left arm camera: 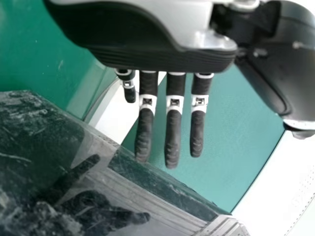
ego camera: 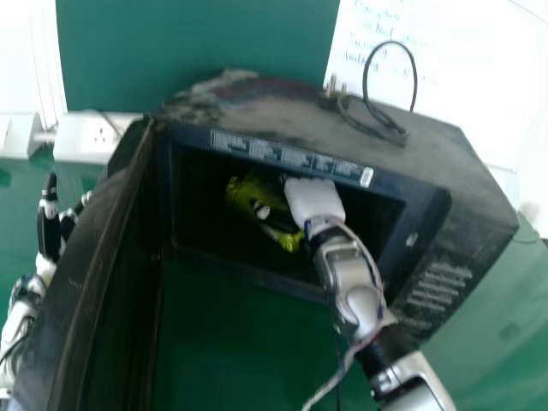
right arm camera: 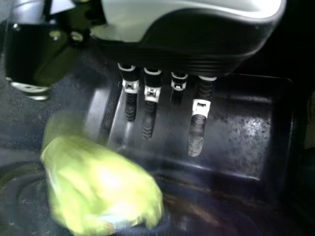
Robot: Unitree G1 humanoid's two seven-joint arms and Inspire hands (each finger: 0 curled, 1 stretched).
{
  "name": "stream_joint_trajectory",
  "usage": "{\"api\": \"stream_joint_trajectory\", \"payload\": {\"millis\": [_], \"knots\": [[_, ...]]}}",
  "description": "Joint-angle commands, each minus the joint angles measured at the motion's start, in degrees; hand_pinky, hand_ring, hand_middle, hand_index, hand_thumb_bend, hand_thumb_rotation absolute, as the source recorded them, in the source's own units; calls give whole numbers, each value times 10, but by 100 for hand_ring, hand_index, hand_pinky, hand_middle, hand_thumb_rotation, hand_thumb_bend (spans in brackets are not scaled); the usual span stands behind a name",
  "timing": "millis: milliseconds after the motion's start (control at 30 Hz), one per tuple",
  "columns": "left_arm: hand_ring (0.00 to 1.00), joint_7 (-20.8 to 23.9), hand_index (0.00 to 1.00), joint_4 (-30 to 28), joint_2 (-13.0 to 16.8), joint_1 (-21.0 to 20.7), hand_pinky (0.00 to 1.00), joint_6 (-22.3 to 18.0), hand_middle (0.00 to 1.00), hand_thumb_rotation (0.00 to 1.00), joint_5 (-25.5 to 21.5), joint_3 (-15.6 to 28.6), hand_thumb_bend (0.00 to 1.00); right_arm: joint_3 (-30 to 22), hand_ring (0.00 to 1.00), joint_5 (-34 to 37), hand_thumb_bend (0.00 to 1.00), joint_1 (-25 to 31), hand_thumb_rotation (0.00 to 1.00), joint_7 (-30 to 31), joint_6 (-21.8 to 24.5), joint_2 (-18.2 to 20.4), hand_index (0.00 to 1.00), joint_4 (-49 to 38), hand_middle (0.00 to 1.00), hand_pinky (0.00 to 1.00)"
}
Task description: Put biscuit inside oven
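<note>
The green-yellow biscuit packet (ego camera: 244, 197) lies inside the microwave oven (ego camera: 295, 161), toward its door side. The right hand (ego camera: 314, 201) is inside too, fingers extended and released, apart from the packet. The placing step looks all but complete; next, the right hand should back out through the oven's mouth without snagging the packet. Beyond the oven's open door (ego camera: 96, 257), the left hand (ego camera: 49, 229) is unclenched, holding nothing.

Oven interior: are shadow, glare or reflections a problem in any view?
Head view: deep shadow inside the oven leaves the yellow-green packet dim, while the white surface beyond is washed out. Right wrist view: bright highlight on the packet. Left wrist view: the glossy door mirrors the left hand.
</note>
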Motion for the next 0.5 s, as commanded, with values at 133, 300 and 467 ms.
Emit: {"api": "stream_joint_trajectory", "payload": {"millis": [133,300,467], "knots": [[33,2,55,-1,0,4,25,4,42,25,-2,1,78,10,63,-18,94,33,70,67,27,-21,88,-81,75,43],[32,6,55,-2,-1,4,24,4,41,25,1,-1,78,-1,63,-25,92,63,79,126,34,-44,87,-174,73,44],[33,2,55,0,1,3,25,0,42,26,2,-1,77,-23,65,-22,92,100,80,198,43,-62,84,-279,74,50]]}}
